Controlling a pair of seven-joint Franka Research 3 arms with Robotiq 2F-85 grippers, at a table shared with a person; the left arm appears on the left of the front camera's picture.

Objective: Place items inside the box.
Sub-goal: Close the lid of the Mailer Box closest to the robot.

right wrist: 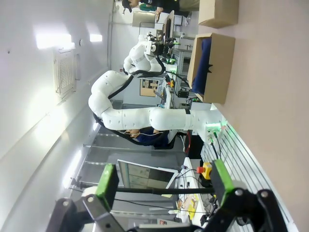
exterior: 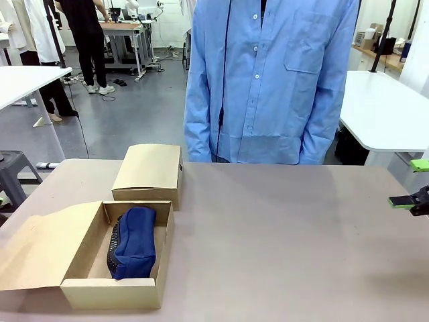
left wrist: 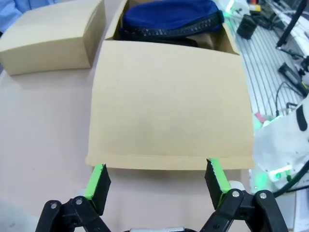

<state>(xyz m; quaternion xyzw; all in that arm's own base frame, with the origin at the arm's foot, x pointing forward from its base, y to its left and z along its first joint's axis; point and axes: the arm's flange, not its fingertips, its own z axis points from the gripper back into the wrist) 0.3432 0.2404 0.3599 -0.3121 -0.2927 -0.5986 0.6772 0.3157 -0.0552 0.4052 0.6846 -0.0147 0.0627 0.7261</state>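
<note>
My left gripper (left wrist: pixel 157 181), jaws spread and empty, hovered at the open box's (exterior: pixel 90 293) flap edge; pouch (exterior: pixel 134 241) lay inside, long axis near-to-far.

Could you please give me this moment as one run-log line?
left gripper: open, at box flap edge | right gripper: open, empty, at table edge | open box: holds blue pouch | closed box: behind it

We note box (exterior: pixel 114 290): matt brown cardboard, smooth flap | pouch (exterior: pixel 136 241): navy cloth, soft weave, black zip edging | second box (exterior: pixel 149 171): same matt cardboard | table (exterior: pixel 281 241): smooth matt grey-brown top.
</note>
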